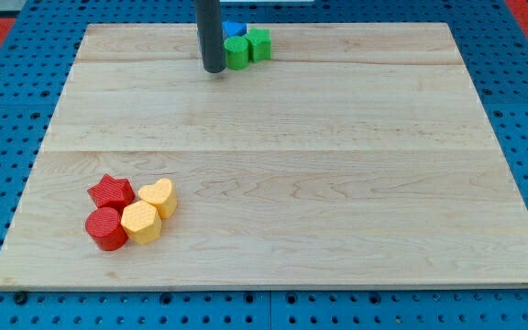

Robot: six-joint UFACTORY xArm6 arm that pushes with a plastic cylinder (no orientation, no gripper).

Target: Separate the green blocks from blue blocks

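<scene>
Wooden board [273,165] set on a blue pegboard [7,101]. No claw is fitted; the arm ends in a plain dark rod and nothing is held.

My tip [214,69] is seen near the view's top edge, just left of the green cluster, touching or nearly touching the nearer green block [237,53]. A second green block [259,43] is packed against its right side. A blue block [234,30] is wedged just behind them, partly hidden by the rod; its shape cannot be made out.

The tip is judged to be placed on the left flank so the greens can be pushed rightward, away from the blue.

Bottom left, well apart: red star [111,191], red cylinder [106,228], yellow heart [158,195], yellow block [141,222], bunched together and not involved.
</scene>
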